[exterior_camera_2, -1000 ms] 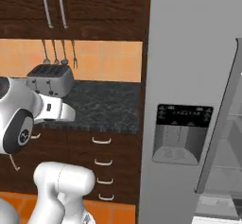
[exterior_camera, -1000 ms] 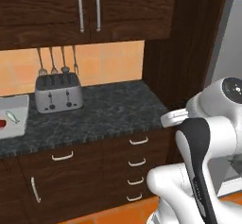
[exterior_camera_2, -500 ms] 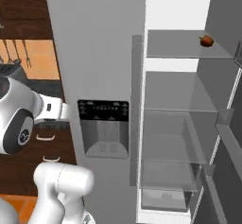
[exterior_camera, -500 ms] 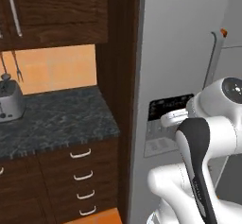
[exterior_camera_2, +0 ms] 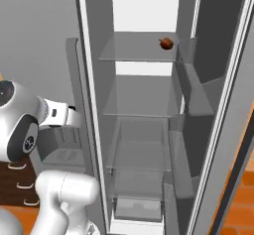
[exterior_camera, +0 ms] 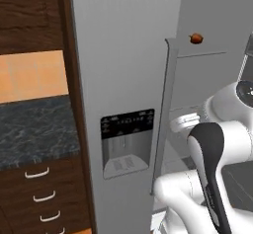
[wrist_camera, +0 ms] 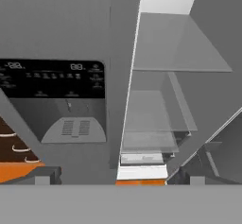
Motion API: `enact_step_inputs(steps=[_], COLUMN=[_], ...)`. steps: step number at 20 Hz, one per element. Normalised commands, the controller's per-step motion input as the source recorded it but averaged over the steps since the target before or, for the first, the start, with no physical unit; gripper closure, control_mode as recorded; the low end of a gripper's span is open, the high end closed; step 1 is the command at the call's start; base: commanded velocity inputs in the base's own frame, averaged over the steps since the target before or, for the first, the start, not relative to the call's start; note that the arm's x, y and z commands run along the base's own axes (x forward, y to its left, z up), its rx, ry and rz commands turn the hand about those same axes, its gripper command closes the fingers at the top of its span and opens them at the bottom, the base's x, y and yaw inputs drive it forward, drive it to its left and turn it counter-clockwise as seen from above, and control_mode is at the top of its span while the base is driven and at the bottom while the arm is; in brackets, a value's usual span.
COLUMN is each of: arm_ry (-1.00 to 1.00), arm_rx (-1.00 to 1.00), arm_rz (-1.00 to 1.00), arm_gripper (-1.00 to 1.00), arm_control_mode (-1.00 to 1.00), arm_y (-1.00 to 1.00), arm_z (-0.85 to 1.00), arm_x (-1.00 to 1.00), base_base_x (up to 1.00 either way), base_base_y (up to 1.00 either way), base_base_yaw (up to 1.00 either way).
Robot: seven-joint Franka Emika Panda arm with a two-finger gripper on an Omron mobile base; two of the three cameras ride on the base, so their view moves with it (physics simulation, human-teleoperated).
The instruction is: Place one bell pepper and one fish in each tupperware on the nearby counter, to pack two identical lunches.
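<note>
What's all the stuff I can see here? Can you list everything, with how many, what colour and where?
Fridge: one, grey, right-hand compartment open, its other door shut.
Shelves: several, clear grey, inside the open compartment; drawers below them.
Small round item: one, reddish-brown, on the upper shelf toward the right; too small to identify.
Dispenser panel: one, black display over a grey recess, on the shut fridge door.
Counter: one, dark speckled stone, left of the fridge.
Drawers: a stack, dark brown with curved silver handles, under the counter.
Wall cabinet: one, dark brown, above the counter.
Back wall: orange, between cabinet and counter.
Robot arm: one, white with dark joints, in front of the fridge.
Gripper: one, dark finger tips, open, facing the fridge.
</note>
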Motion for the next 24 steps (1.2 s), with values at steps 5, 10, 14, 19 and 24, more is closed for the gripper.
enact_step_inputs(steps=[5,10,14,19,24], arm_ry=[0.00,0.00,0.00,0.00,0.00], arm_rx=[0.00,0.00,0.00,0.00,0.00], arm_rz=[0.00,0.00,0.00,0.00,0.00], arm_gripper=[-1.00,-1.00,-1.00,-1.00,-1.00], arm_control_mode=[1.00,1.00,1.00,1.00,1.00], arm_y=[0.00,0.00,0.00,0.00,0.00], arm_z=[0.00,0.00,0.00,0.00,0.00], arm_x=[0.00,0.00,0.00,0.00,0.00], base_base_x=[0.25,0.07,0.48,0.30,0.36], base_base_y=[-0.26,-0.69,-0.19,-0.35,-0.24], base_base_yaw=[0.00,0.00,0.00,0.00,0.00])
